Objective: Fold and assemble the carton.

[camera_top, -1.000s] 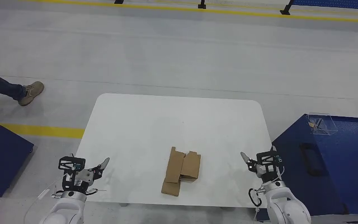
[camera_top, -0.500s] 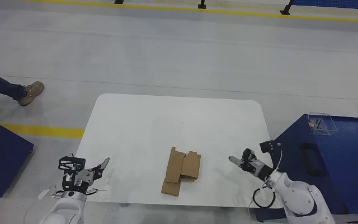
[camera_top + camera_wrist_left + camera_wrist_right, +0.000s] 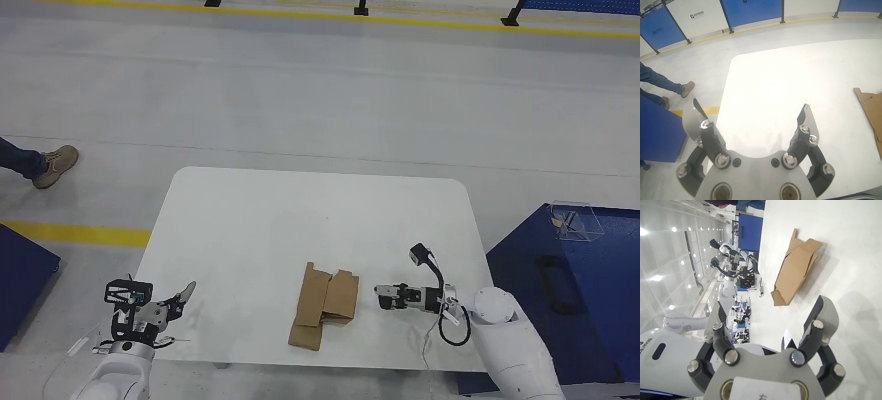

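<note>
Brown corrugated cardboard forms the carton [image 3: 325, 305], which lies collapsed on the white tabletop [image 3: 260, 220]. In the top view, it sits at 6 o'clock from the tabletop centre, close to the near edge. One layer rests partly over another and the end flaps are loose and unfolded.

The right gripper [image 3: 379, 296] is at 3 o'clock from the carton, near it but not touching, with its fingers pointing toward the carton. The fingers are released and spread, holding nothing.

The left gripper [image 3: 750, 103] is at 9 o'clock from the carton, well apart, over the tabletop's 7 o'clock corner. Its fingers are also released and empty.

Progress assessment: no assembly step appears complete. The carton has no erected walls and no closed flaps. The remaining work appears to be the first grasp, opening the body into shape, and folding and tucking the flaps.
</note>
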Controlling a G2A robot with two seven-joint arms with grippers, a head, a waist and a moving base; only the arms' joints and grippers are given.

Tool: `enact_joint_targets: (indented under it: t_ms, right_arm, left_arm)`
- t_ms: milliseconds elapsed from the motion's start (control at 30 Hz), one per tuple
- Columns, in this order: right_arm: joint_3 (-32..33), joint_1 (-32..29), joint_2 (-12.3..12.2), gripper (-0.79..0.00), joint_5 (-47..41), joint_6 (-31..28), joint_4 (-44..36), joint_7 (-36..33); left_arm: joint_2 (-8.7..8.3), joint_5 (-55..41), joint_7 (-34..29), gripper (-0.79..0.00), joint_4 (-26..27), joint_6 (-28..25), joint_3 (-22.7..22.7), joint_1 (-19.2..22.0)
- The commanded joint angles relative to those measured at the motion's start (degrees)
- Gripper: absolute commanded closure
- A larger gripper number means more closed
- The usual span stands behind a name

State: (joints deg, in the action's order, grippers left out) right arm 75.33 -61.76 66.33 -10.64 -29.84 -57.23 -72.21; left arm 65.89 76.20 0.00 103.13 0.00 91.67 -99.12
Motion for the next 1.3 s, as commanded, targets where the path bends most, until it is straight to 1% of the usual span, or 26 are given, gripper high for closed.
enact_joint_targets:
  t_ms: [0, 67, 167, 200, 233, 267, 300, 367, 400, 467, 500, 533, 567, 667, 733, 767, 800, 867, 933, 967, 1033, 1133, 1267]
  right_arm:
    - [-2.44, 1.28, 0.56, -0.785, -0.29, -0.27, 2.01, -0.08]
    - [-4.69, 2.88, 1.20, -0.785, -0.50, -0.69, 4.69, 0.27]
    - [-7.75, 5.81, 2.32, -0.785, -2.54, 0.74, 9.40, -0.70]
    - [-9.15, 7.37, 2.87, -0.720, -2.99, 1.34, 11.81, -0.94]
    - [-10.08, 8.28, 3.31, -0.566, -3.81, 1.35, 13.23, -1.23]
    - [-10.92, 9.10, 3.71, -0.539, -4.29, 1.28, 14.64, -1.27]
    - [-11.77, 9.86, 4.11, -0.570, -4.41, 1.25, 15.95, -0.92]
    - [-13.65, 11.30, 4.90, -0.591, -3.21, 1.09, 18.17, 0.82]
    - [-14.54, 11.91, 5.33, -0.566, -2.87, 0.90, 19.12, 1.56]
    - [-15.77, 13.08, 6.05, -0.554, -2.91, 0.08, 21.36, 2.60]
    - [-16.34, 13.55, 6.43, -0.499, -3.20, -0.21, 22.24, 2.83]
    - [-16.85, 14.01, 6.78, -0.462, -3.48, -0.61, 23.08, 2.84]
    - [-17.34, 14.50, 7.09, -0.462, -3.49, -1.02, 23.96, 3.00]
    - [-18.78, 15.90, 8.00, -0.391, -2.92, -1.75, 26.40, 4.42]
    - [-19.95, 16.88, 8.68, -0.385, -1.81, -0.22, 28.16, 6.26]
    - [-20.33, 17.14, 9.12, -0.280, -2.70, 0.34, 28.52, 5.73]
    - [-20.47, 17.43, 9.44, 0.000, -3.76, 0.17, 29.07, 4.79]
    - [-20.68, 18.16, 9.79, 0.000, -4.26, -1.65, 30.33, 4.27]
    - [-20.62, 18.50, 9.93, 0.000, -5.32, -4.04, 30.62, 2.08]
    - [-20.49, 18.84, 9.82, 0.000, -5.65, -4.57, 30.34, 2.34]
    - [-20.13, 19.01, 9.44, 0.000, -7.05, -3.60, 28.95, 1.36]
    - [-17.71, 19.23, 7.26, 0.000, -11.06, -0.06, 21.99, -2.18]
    - [-13.12, 16.72, 3.38, 0.000, -13.35, 3.40, 7.29, -5.65]
  left_arm:
    - [0.00, 0.00, 0.00, -0.785, 0.00, 0.00, 0.00, 0.00]
    - [0.00, 0.00, 0.00, -0.785, 0.00, 0.00, 0.00, 0.00]
    - [0.00, 0.00, 0.00, -0.785, 0.00, 0.00, 0.00, 0.00]
    - [0.00, 0.00, 0.00, -0.785, 0.00, 0.00, 0.00, 0.00]
    - [0.00, 0.00, 0.00, -0.785, 0.00, 0.00, 0.00, 0.00]
    - [0.00, 0.00, 0.00, -0.785, 0.00, 0.00, 0.00, 0.00]
    - [0.00, 0.00, 0.00, -0.785, 0.00, 0.00, 0.00, 0.00]
    - [0.00, 0.00, 0.00, -0.785, 0.00, 0.00, 0.00, 0.00]
    - [0.00, 0.00, 0.00, -0.785, 0.00, 0.00, 0.00, 0.00]
    - [0.00, 0.00, 0.00, -0.785, 0.00, 0.00, 0.00, 0.00]
    - [0.00, 0.00, 0.00, -0.785, 0.00, 0.00, 0.00, 0.00]
    - [0.00, 0.00, 0.00, -0.785, 0.00, 0.00, 0.00, 0.00]
    - [0.00, 0.00, 0.00, -0.785, 0.00, 0.00, 0.00, 0.00]
    - [0.00, 0.00, 0.00, -0.785, 0.00, 0.00, 0.00, 0.00]
    - [0.00, 0.00, 0.00, -0.785, 0.00, 0.00, 0.00, 0.00]
    - [0.00, 0.00, 0.00, -0.785, 0.00, 0.00, 0.00, 0.00]
    - [0.00, 0.00, 0.00, -0.785, 0.00, 0.00, 0.00, 0.00]
    - [0.00, 0.00, 0.00, -0.785, 0.00, 0.00, 0.00, 0.00]
    - [0.00, 0.00, 0.00, -0.785, 0.00, 0.00, 0.00, 0.00]
    - [0.00, 0.00, 0.00, -0.785, 0.00, 0.00, 0.00, 0.00]
    - [0.00, 0.00, 0.00, -0.785, 0.00, 0.00, 0.00, 0.00]
    - [0.00, 0.00, 0.00, -0.785, 0.00, 0.00, 0.00, 0.00]
    - [0.00, 0.00, 0.00, -0.785, 0.00, 0.00, 0.00, 0.00]
